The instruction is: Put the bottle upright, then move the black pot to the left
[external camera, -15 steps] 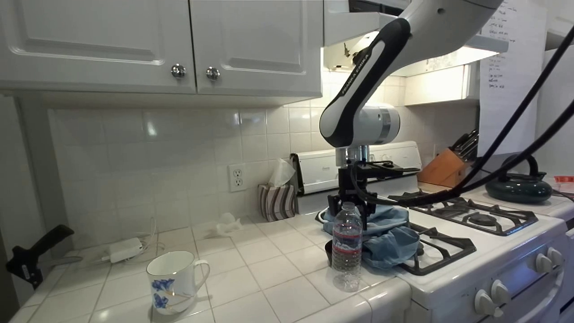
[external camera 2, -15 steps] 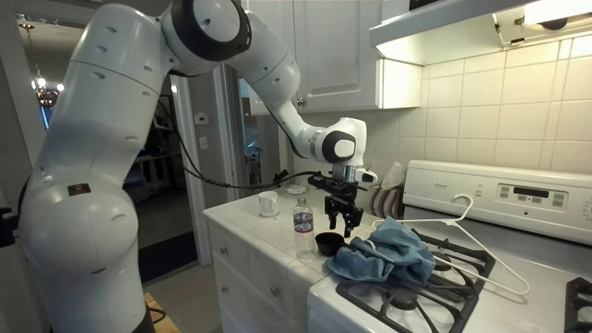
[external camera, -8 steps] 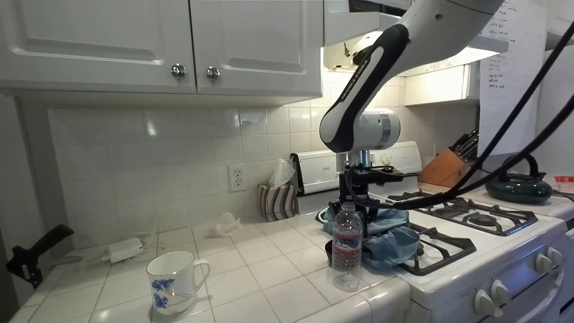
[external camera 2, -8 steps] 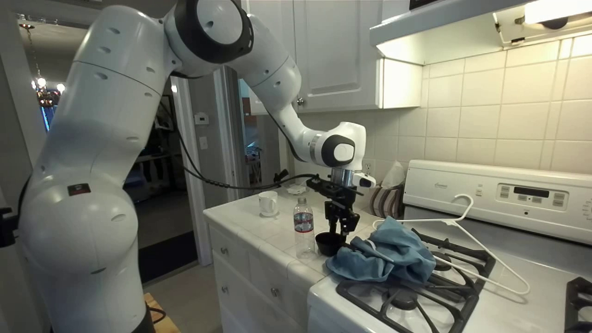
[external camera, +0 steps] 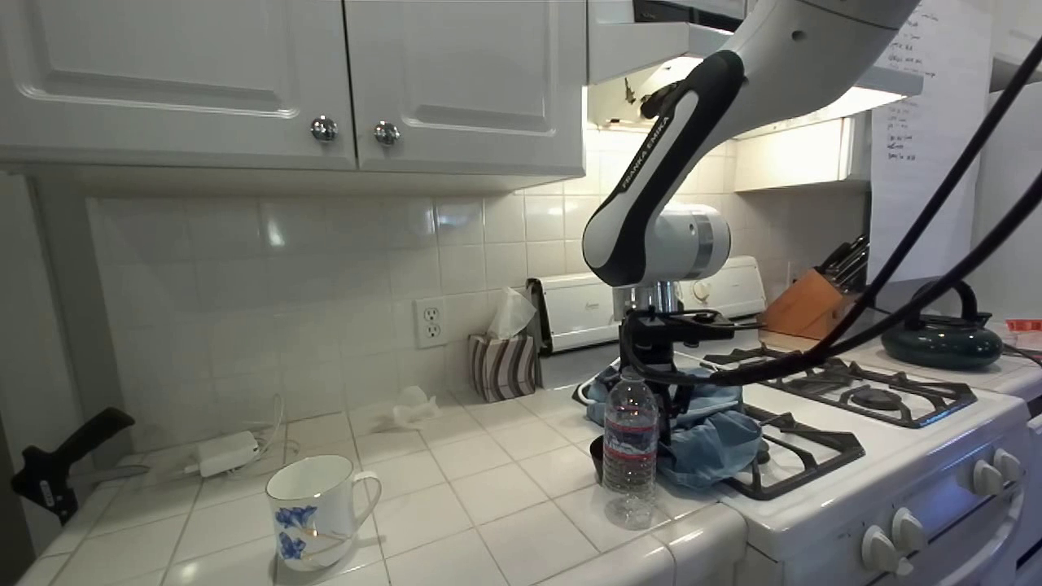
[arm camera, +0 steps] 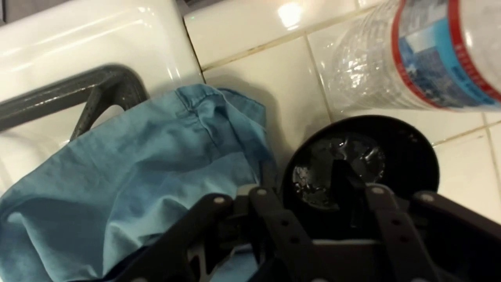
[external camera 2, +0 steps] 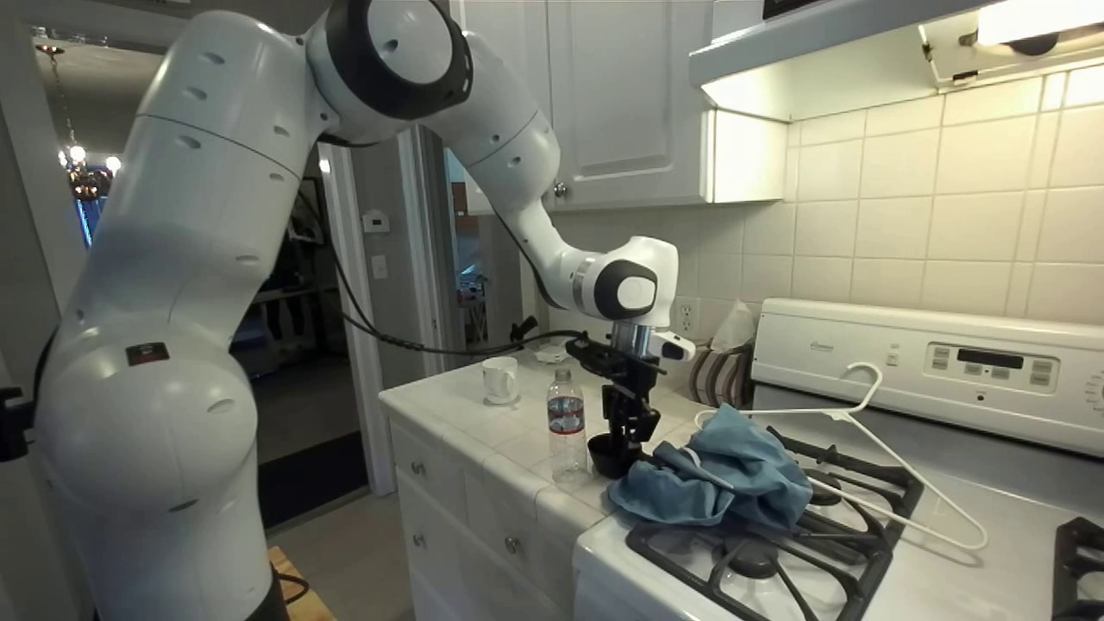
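The clear bottle (external camera: 630, 443) with its red-and-blue label stands upright near the counter's front edge in both exterior views (external camera 2: 567, 431); its lower part shows in the wrist view (arm camera: 434, 58). The black pot (external camera 2: 603, 457) sits right beside it, mostly hidden behind the bottle in an exterior view (external camera: 597, 457). The wrist view looks into the pot (arm camera: 411, 156), with shiny wet spots on its bottom. My gripper (arm camera: 307, 176) is open and points down at the pot (external camera 2: 624, 438). One finger is over the pot's inside, the other over its cloth side. Contact with the pot wall cannot be told.
A blue cloth (external camera 2: 716, 474) lies against the pot and over the stove grate (external camera 2: 759, 552) (external camera 2: 914, 492), with a white hanger. A white mug (external camera: 313, 513) stands farther along the counter (external camera: 456, 456). A tissue box (external camera: 502, 366) stands at the wall.
My gripper has moved down, from above the pot to the pot's rim, its fingertips now low at the pot. The bottle, pot and cloth have not moved.
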